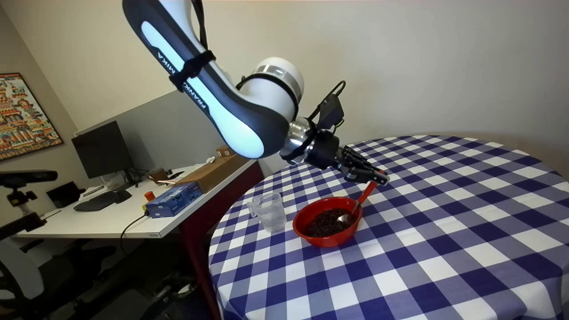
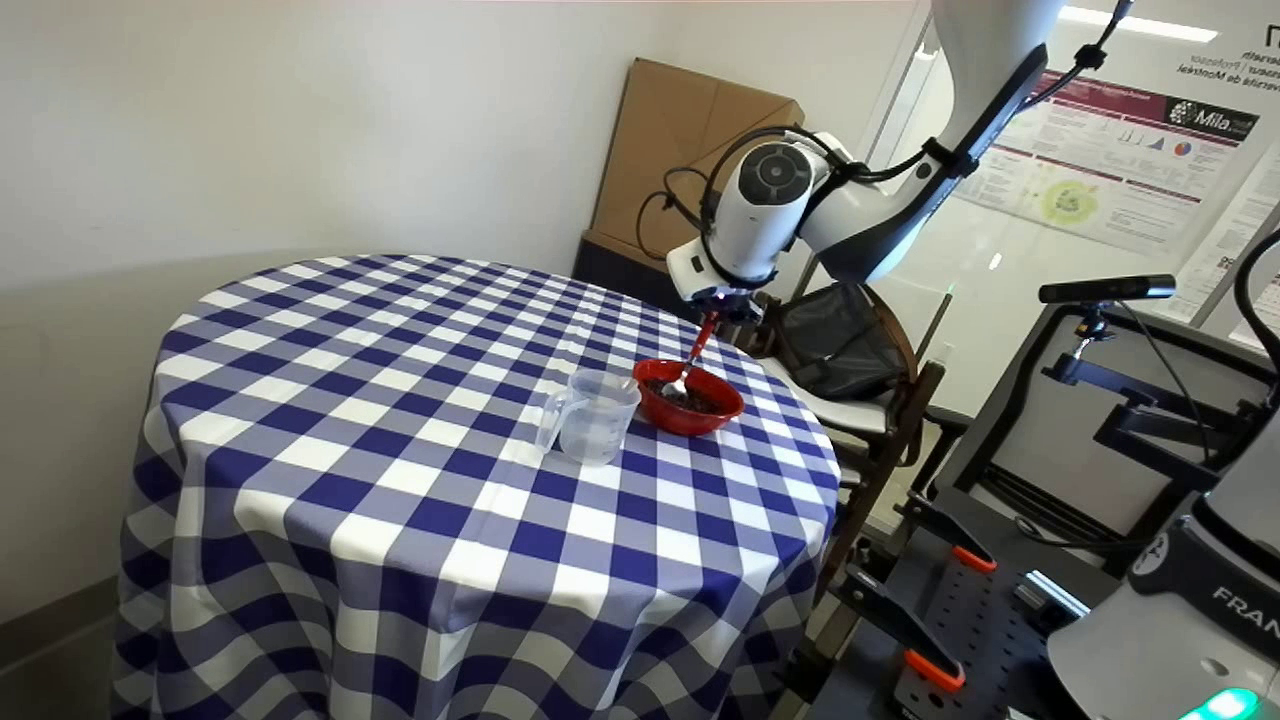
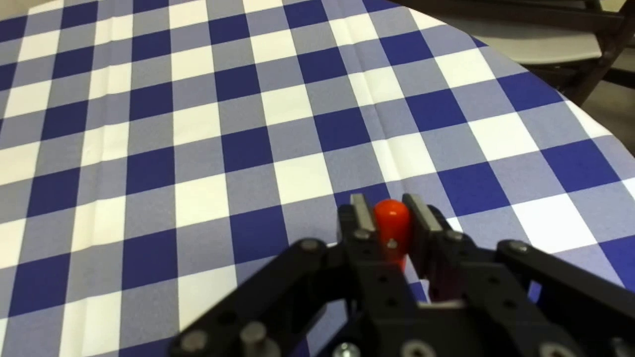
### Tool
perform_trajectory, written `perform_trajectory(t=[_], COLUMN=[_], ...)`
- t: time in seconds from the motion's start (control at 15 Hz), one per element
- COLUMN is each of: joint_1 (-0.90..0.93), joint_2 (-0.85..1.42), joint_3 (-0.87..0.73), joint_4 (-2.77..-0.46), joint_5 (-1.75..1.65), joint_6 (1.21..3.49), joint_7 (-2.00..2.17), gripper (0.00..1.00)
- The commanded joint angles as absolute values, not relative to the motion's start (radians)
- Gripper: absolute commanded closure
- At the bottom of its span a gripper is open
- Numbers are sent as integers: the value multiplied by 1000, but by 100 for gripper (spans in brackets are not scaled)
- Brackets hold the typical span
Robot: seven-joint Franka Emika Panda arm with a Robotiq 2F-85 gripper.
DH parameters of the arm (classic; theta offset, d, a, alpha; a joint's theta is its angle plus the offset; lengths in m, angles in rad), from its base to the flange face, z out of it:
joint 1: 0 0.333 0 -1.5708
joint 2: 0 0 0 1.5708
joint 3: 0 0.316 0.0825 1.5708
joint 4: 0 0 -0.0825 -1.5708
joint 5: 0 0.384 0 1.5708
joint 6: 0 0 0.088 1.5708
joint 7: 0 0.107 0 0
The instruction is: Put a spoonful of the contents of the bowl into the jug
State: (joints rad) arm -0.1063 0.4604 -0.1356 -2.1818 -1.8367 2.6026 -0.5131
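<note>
A red bowl (image 1: 326,241) with dark, bean-like contents (image 1: 324,224) stands on the checkered table; it also shows in an exterior view (image 2: 682,420). A spoon with a red handle (image 1: 367,192) and metal head leans in the bowl, its head at the contents. My gripper (image 1: 380,177) is above the bowl's rim, shut on the handle's upper end. The wrist view shows the red handle end (image 3: 392,218) between the two fingers (image 3: 389,210); the bowl is out of that view. A clear jug (image 1: 270,213) with a handle stands upright beside the bowl, also in an exterior view (image 2: 598,418).
A blue and white checkered cloth (image 1: 449,231) covers the round table. A white desk (image 1: 133,222) with a blue box (image 1: 174,200) and monitor stands beside it. A chair (image 2: 850,350) is near the table edge. My own arm's base (image 2: 1170,620) shows at the lower right.
</note>
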Motion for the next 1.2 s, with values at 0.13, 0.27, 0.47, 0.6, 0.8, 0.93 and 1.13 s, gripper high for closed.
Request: perform_trajectory(t=[0.13,0.27,0.47,0.6,0.8,0.93,1.13], joint_1=[-134,-139,-144,-147,-153,-156,-162], joint_2=[480,483,485,484,485,483,483], joint_3=[-94,-86,-78,-74,-66,-62,-53], joint_4=[-2127,-2118,-2111,-2111,-2113,-2116,-2117], joint_5=[-1591,-1510,-1426,-1376,-1285,-1220,-1119], joint_6=[2584,2574,2557,2544,2516,2485,2425], joint_7=[-546,-560,-573,-585,-618,-648,-714], gripper=[95,95,95,95,95,95,95])
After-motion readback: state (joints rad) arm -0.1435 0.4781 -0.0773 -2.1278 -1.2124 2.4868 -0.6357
